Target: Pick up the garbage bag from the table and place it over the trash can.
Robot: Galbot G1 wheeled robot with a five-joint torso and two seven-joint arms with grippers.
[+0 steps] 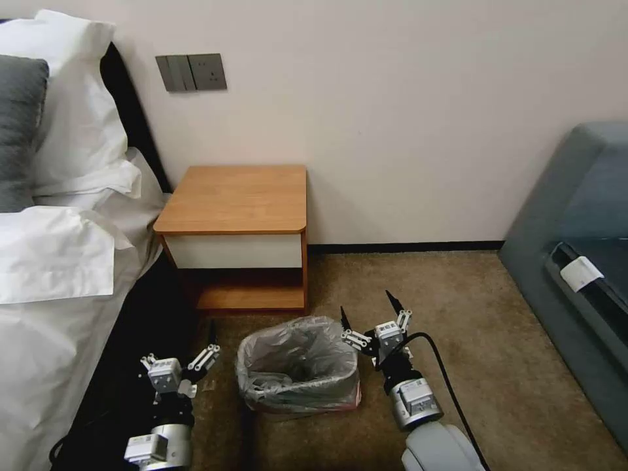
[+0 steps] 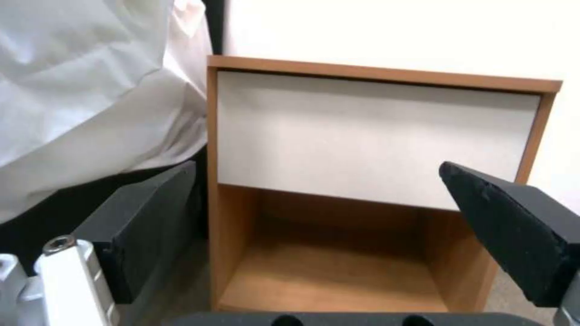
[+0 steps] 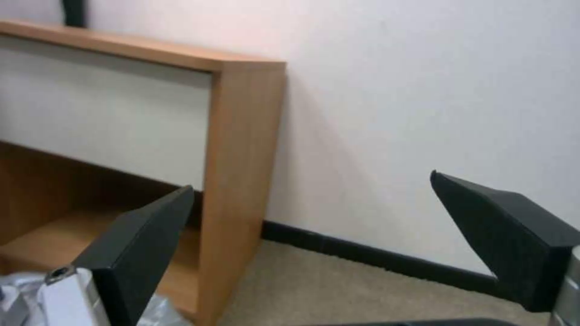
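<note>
The desk (image 1: 235, 199) sits against the wall with its top bare. In front of it on the carpet, the bin (image 1: 307, 400) is mostly hidden under the bag (image 1: 297, 360), which lines it and drapes over the rim; only a strip of pink band peeks out low. The left end effector (image 1: 188, 350) and the right end effector (image 1: 366, 311) flank the bin, fingers spread wide, holding nothing.

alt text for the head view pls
The garbage bag lines the trash can on carpet before the table. The open left gripper and open right gripper flank the can.
</note>
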